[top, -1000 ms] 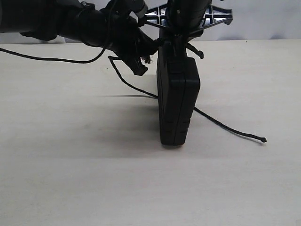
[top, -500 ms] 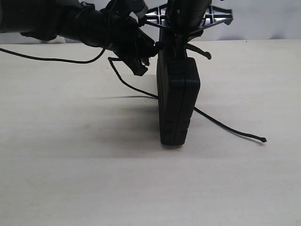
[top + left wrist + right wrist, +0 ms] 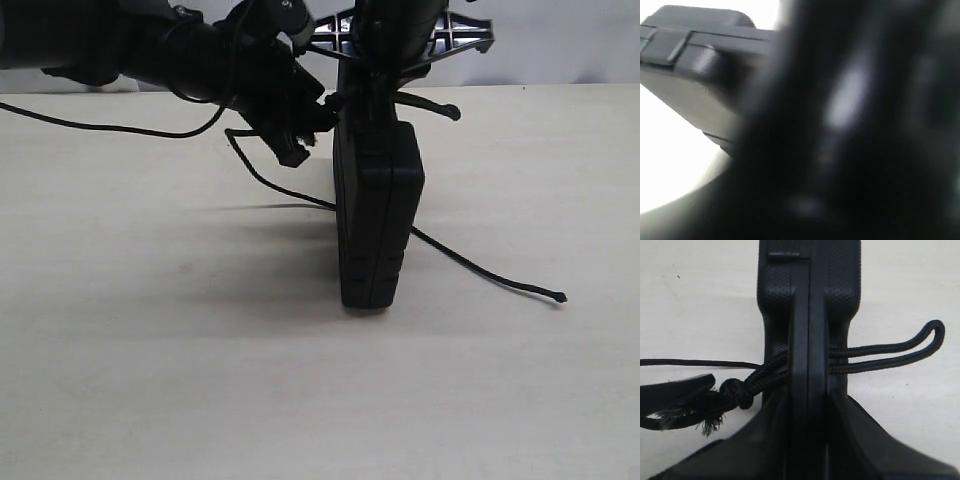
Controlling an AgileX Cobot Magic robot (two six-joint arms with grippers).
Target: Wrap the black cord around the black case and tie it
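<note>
While you look at the exterior view, the black case (image 3: 378,215) stands upright on its narrow edge on the surface (image 3: 150,350). Your right fingers (image 3: 860,440) are clenched on the top part of the case, one on each side. The black cord (image 3: 480,268) passes across the case at that top part. On one side a doubled loop (image 3: 930,337) sticks out. On the other side the frayed knot (image 3: 735,392) hangs just beside your left fingers (image 3: 677,388). These fingers are opening to release the frayed end; the left wrist view is blurred. One strand runs down behind the case and lies on the surface, with its knotted tip (image 3: 559,296) well apart from the case.
</note>
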